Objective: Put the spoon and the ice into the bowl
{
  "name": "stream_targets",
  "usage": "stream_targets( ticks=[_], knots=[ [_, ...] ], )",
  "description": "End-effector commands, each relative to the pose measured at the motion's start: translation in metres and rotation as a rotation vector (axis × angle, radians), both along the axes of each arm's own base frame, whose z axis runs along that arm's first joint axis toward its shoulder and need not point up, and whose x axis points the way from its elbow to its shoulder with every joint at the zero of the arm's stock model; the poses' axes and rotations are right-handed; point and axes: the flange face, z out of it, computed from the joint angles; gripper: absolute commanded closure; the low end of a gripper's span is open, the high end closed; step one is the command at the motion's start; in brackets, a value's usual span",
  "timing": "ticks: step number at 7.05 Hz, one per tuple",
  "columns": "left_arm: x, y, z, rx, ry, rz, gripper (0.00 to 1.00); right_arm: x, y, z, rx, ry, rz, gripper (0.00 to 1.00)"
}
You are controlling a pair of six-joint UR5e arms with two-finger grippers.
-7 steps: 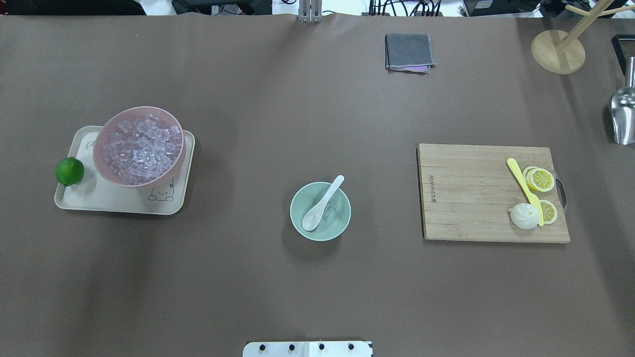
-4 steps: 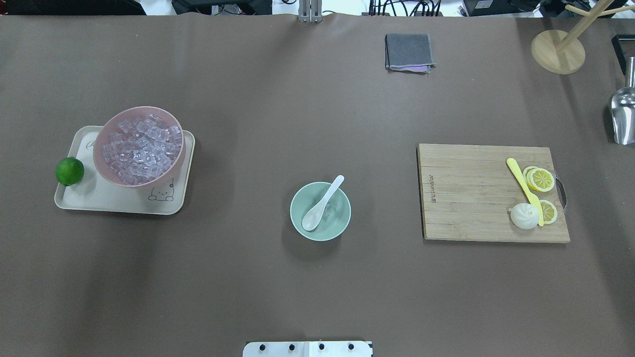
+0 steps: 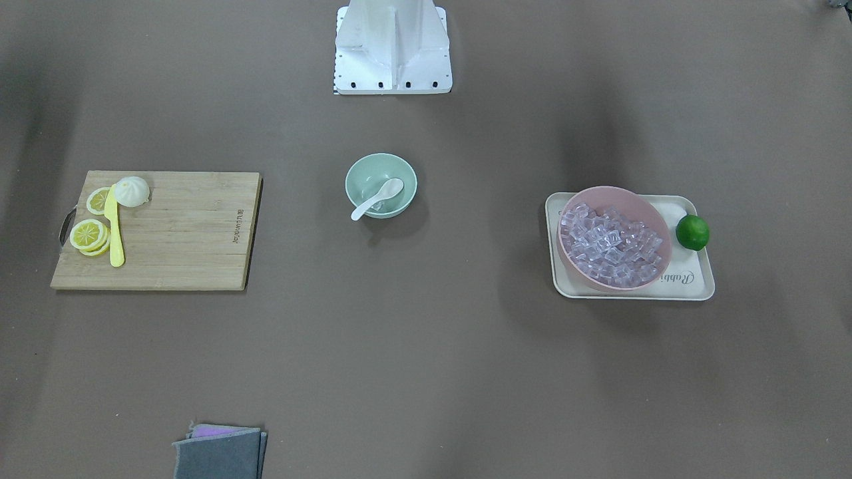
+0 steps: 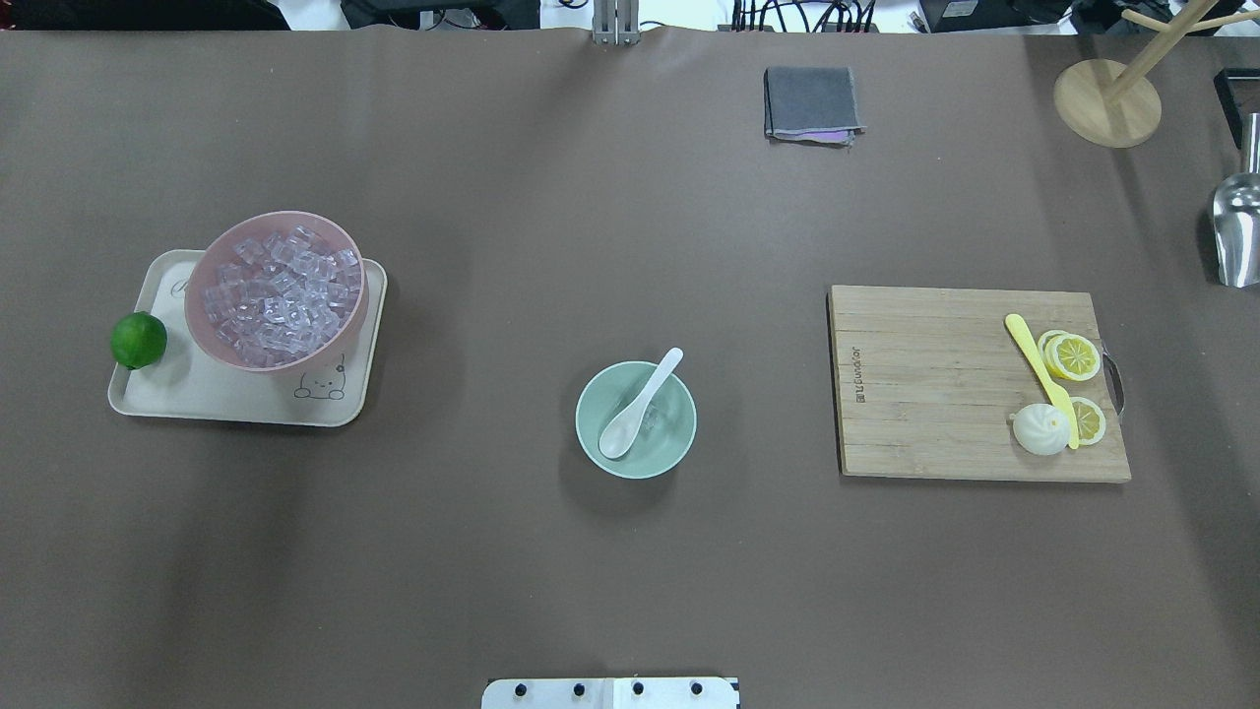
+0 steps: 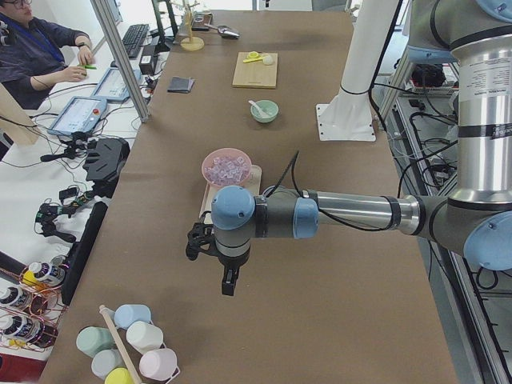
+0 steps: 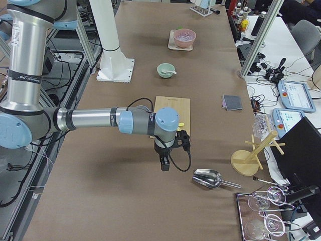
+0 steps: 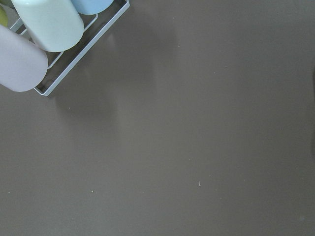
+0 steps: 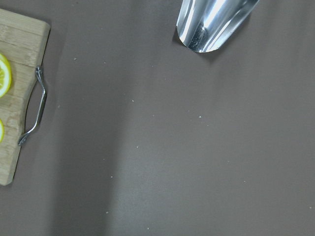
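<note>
The white spoon (image 4: 640,404) lies in the mint-green bowl (image 4: 672,450) at the table's middle, scoop down inside and handle over the far right rim. A clear ice cube (image 4: 653,421) lies in the bowl beside the scoop. Both also show in the front view: the spoon (image 3: 376,198) and the bowl (image 3: 363,173). My left gripper (image 5: 228,284) hangs over bare table beyond the tray, far from the bowl. My right gripper (image 6: 164,164) hangs past the cutting board near a metal scoop. I cannot tell whether either is open or shut.
A pink bowl (image 4: 358,320) full of ice cubes (image 4: 281,295) stands on a beige tray (image 4: 231,404) with a lime (image 4: 139,340). A cutting board (image 4: 935,384) holds lemon slices, a bun and a yellow knife (image 4: 1039,364). A grey cloth (image 4: 810,103), a metal scoop (image 4: 1235,231) and a cup rack (image 5: 128,344) stand at the edges.
</note>
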Motion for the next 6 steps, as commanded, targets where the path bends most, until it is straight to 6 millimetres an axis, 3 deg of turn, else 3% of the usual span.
stream_targets(
  ticks=[1,6],
  knots=[
    [0.0,0.0,0.0,0.0,0.0,0.0,0.02,-0.0006,0.0,-0.0002,0.0,-0.008,-0.001,0.0],
    [0.0,0.0001,0.0002,-0.001,0.0,0.0,0.02,-0.0032,-0.001,-0.0029,0.005,-0.025,-0.005,0.0]
  ],
)
